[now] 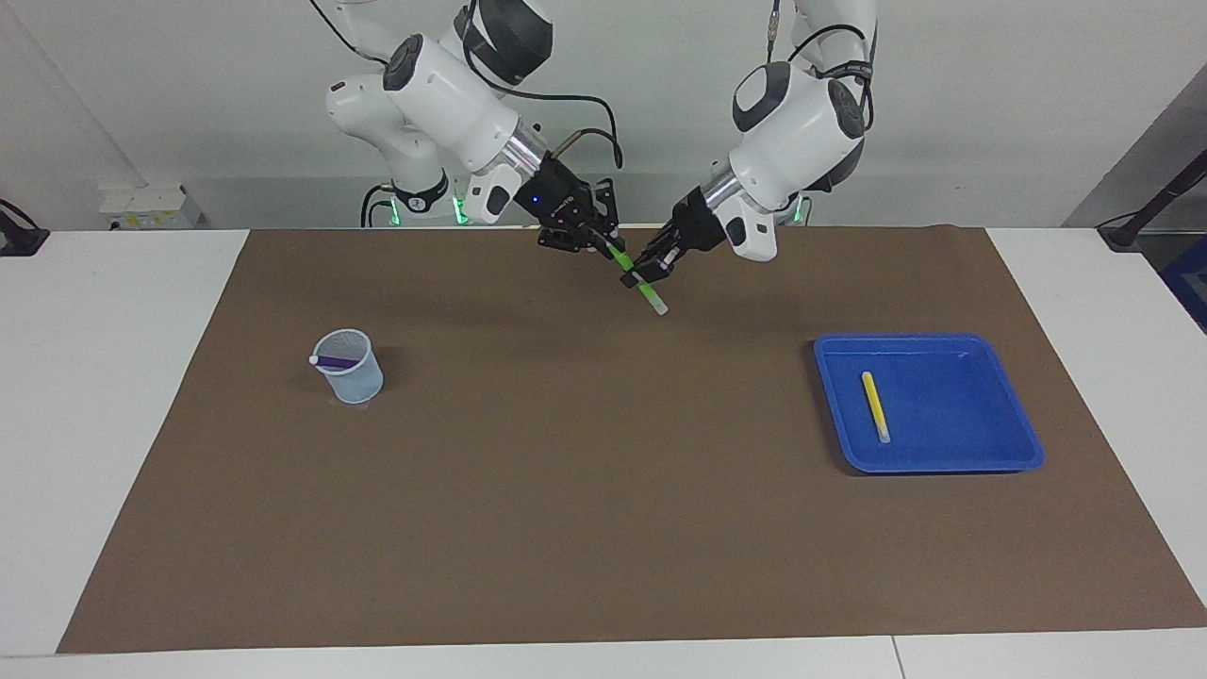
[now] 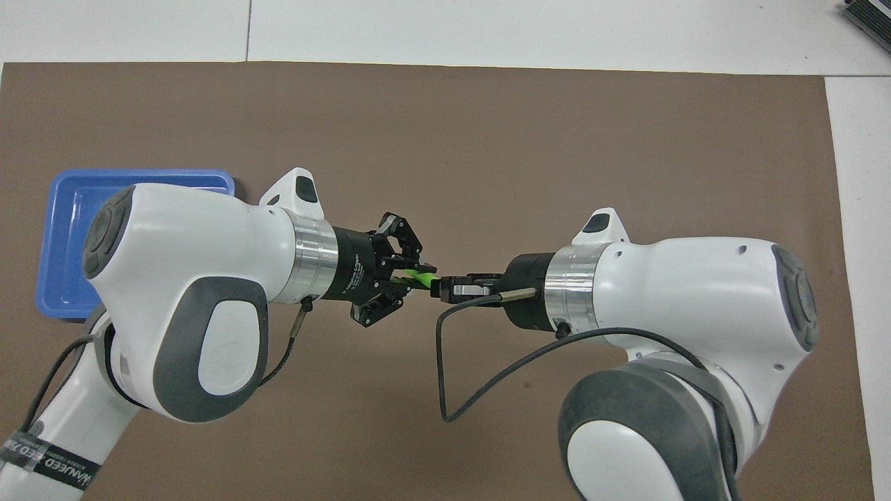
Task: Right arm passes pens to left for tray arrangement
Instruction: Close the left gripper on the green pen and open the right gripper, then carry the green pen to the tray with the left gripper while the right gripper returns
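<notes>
The green pen (image 1: 641,286) hangs tilted in the air over the mat's middle, close to the robots. My right gripper (image 1: 603,243) is shut on its upper end. My left gripper (image 1: 652,266) is at the pen's middle, with the whitish tip sticking out below it. In the overhead view the two grippers, left (image 2: 416,278) and right (image 2: 444,287), meet nose to nose at the green pen (image 2: 422,278). The yellow pen (image 1: 876,405) lies in the blue tray (image 1: 929,339) toward the left arm's end. The purple pen (image 1: 337,360) stands in a mesh cup.
The pale-blue mesh cup (image 1: 350,370) stands on the brown mat (image 1: 566,490) toward the right arm's end. In the overhead view the left arm covers part of the tray (image 2: 66,209), and the cup is hidden under the right arm.
</notes>
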You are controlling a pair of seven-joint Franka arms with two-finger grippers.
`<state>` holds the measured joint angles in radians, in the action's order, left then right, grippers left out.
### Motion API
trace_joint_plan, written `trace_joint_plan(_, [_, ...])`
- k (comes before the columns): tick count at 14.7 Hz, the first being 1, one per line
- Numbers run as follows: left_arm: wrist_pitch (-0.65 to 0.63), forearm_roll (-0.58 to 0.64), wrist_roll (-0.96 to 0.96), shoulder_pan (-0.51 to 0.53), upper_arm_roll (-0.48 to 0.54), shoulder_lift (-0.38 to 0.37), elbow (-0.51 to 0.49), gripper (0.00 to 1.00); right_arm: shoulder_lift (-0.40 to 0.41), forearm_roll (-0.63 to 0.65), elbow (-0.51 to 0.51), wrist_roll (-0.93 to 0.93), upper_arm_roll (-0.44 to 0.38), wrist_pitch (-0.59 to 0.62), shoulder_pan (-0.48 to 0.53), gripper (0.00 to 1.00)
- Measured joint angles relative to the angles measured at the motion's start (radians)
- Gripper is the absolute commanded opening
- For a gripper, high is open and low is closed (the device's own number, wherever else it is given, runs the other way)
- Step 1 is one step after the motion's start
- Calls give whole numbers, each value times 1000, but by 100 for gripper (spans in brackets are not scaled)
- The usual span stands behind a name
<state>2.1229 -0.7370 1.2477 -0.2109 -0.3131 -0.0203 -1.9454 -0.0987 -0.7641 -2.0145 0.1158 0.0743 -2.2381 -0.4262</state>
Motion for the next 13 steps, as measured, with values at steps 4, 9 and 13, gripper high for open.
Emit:
trace_joint_plan(4, [0,0,0,-1,0,0,0,0,0,0,0,16,0,0,1,47])
trace_joint_plan(9, [-1,-2,0,-2,1,-2,1,0,0,0,1,45,-5,0,10,100])
trace_joint_plan(13, [-12,-1,-14,-2,10,-3,1,0,-1,27,6,23,-7,64,63,100])
